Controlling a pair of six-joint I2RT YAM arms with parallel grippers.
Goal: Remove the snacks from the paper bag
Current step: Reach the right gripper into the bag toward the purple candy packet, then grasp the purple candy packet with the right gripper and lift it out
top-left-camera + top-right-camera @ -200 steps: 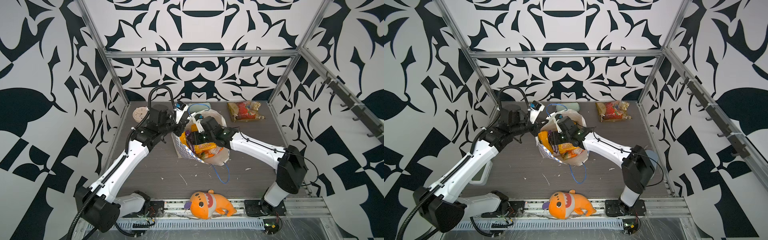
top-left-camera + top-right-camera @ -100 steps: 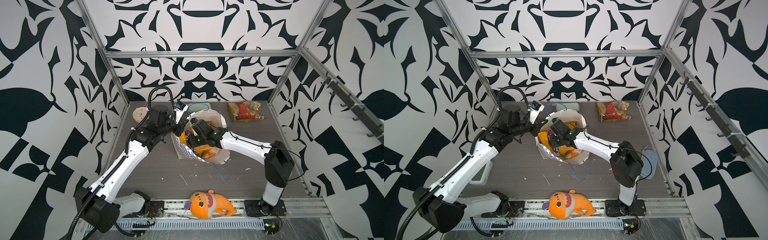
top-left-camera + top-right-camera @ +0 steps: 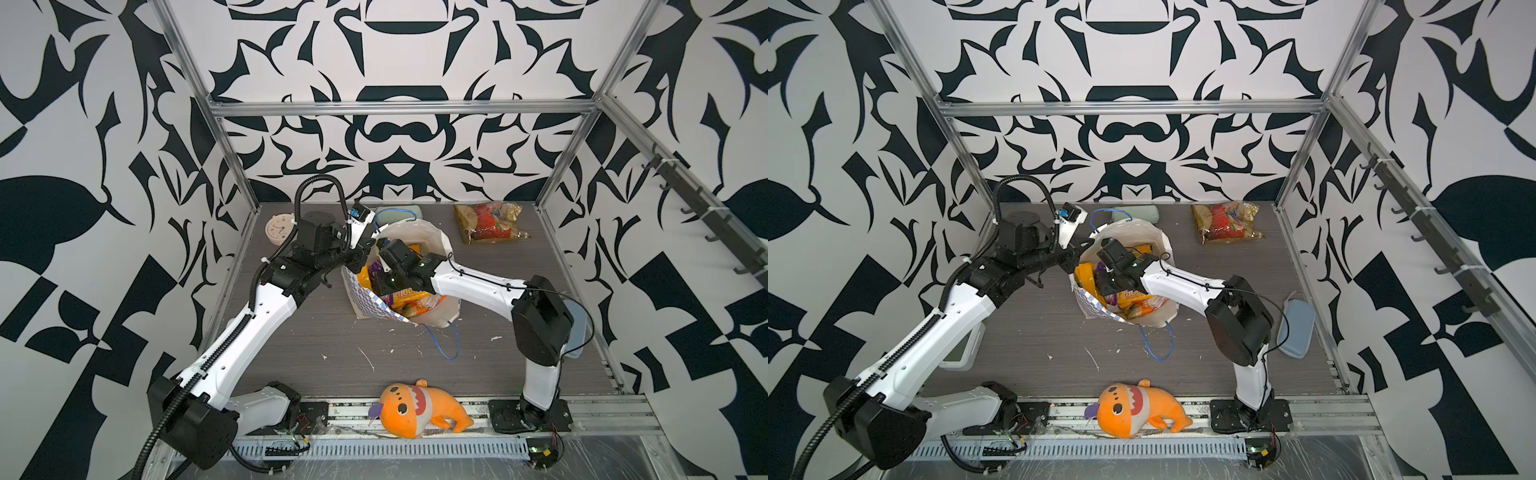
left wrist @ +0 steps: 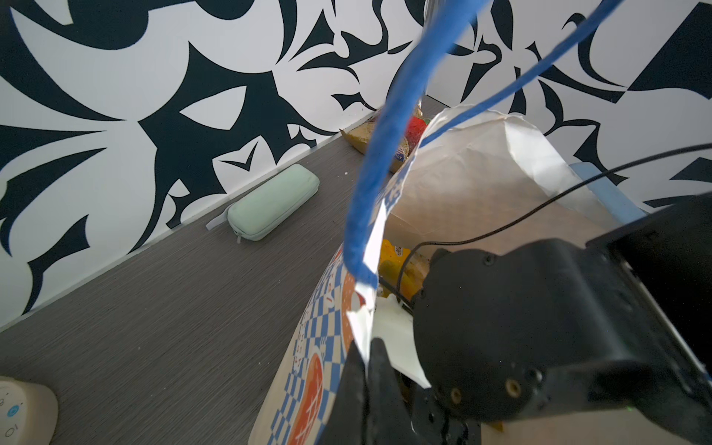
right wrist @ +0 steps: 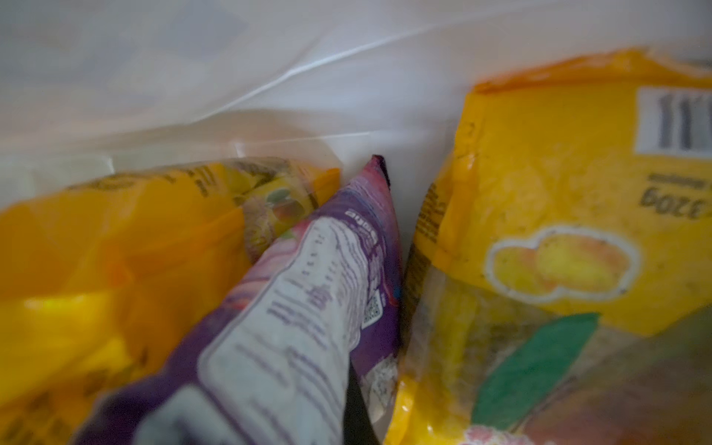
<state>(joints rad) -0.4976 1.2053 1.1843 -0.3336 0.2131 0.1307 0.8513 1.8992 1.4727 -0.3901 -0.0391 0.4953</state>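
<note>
The paper bag [image 3: 365,301] [image 3: 1090,305] leans open mid-table, blue-and-white checkered outside and white inside. My left gripper [image 3: 368,246] [image 3: 1080,250] [image 4: 368,356] is shut on the bag's rim beside a blue cord handle [image 4: 370,185]. My right gripper [image 3: 376,276] [image 3: 1102,279] reaches deep into the bag. In the right wrist view it is shut on a purple snack packet [image 5: 308,289], which lies between two yellow-orange packets [image 5: 96,250] [image 5: 558,192]. An orange packet [image 3: 409,297] shows lower in the bag. A clear packet with red-yellow contents [image 3: 490,222] [image 3: 1225,222] lies on the table at the back right.
A mint-green case [image 3: 1136,214] [image 4: 273,202] lies by the back wall and a small clock [image 3: 280,228] at the back left. An orange plush toy [image 3: 419,405] [image 3: 1138,409] rests at the front edge. A blue case [image 3: 1296,332] lies at the right and a white device [image 3: 963,349] at the left.
My right gripper has pushed further left and deeper into the bag and closed from open to shut on the purple packet. Its elbow has swung in. The left arm has stayed put.
</note>
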